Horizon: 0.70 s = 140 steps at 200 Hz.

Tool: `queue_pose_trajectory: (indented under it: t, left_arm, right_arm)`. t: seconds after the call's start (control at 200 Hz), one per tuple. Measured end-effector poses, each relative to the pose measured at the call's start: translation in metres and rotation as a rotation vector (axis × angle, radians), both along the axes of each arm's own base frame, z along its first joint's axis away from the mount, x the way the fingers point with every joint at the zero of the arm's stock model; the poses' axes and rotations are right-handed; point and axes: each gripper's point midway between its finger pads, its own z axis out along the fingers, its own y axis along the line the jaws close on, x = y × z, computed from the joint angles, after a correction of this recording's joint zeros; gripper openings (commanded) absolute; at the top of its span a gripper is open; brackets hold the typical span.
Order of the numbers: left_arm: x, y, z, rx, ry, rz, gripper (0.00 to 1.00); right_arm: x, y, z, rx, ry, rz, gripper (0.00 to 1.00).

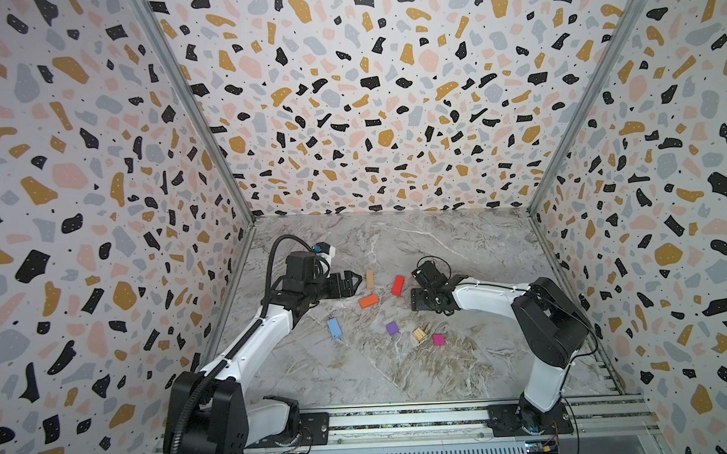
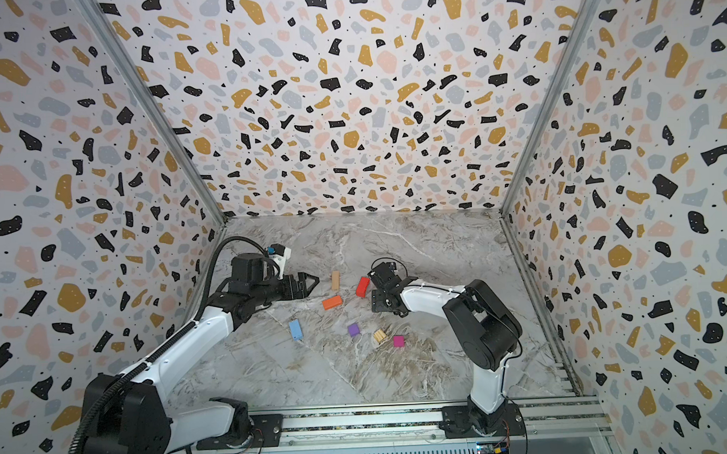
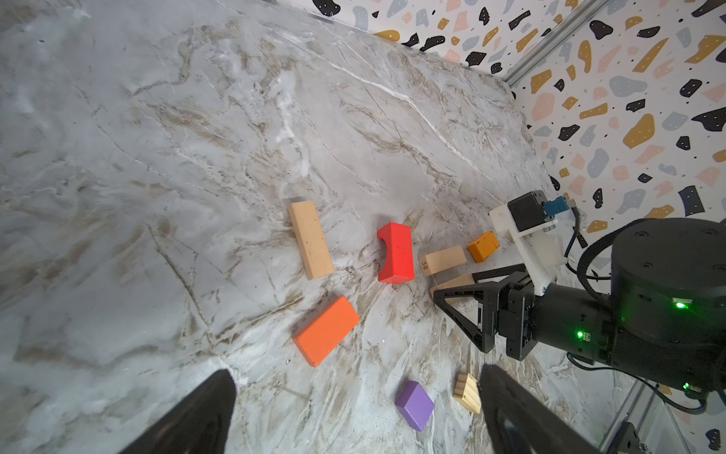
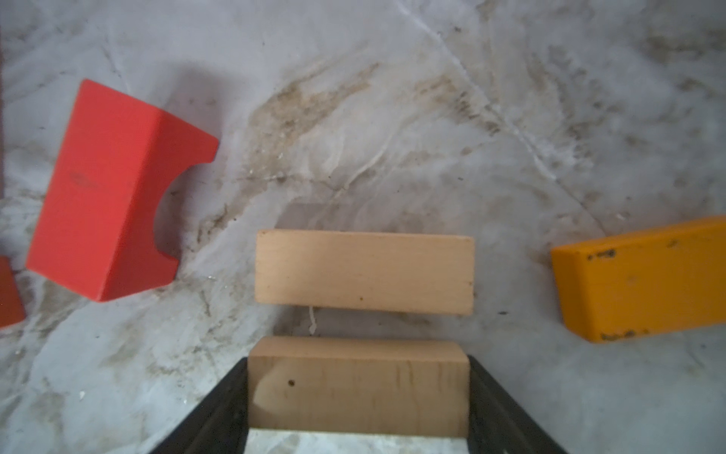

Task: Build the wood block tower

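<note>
Since no wood block tower stands yet, your start is the plain tan oblong wooden block (image 4: 358, 393) pinched across its ends by the jaws of the right gripper (image 4: 358, 363), low over the marble worktop (image 4: 432, 118). Just ahead of those jaws lies a second tan oblong block (image 4: 364, 273), its long axis parallel to the held one, a gap between them. A red arch-cut block (image 4: 106, 188) and a yellow block (image 4: 644, 279) flank it, both apart. Your right arm is the nearer; the left gripper (image 1: 355, 284), jaws spread and empty, hangs beyond the red block.
</note>
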Motion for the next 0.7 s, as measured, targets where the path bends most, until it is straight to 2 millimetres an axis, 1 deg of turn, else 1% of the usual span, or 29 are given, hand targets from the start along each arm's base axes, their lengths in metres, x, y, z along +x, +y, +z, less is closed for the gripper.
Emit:
queue_pose_trajectory:
  t: [0.701]
  left_arm:
    - [0.0,0.0,0.0,0.0,0.0,0.0,0.97]
  right_arm:
    - [0.011,0.002,-0.001,-0.022,-0.016,0.003,0.56]
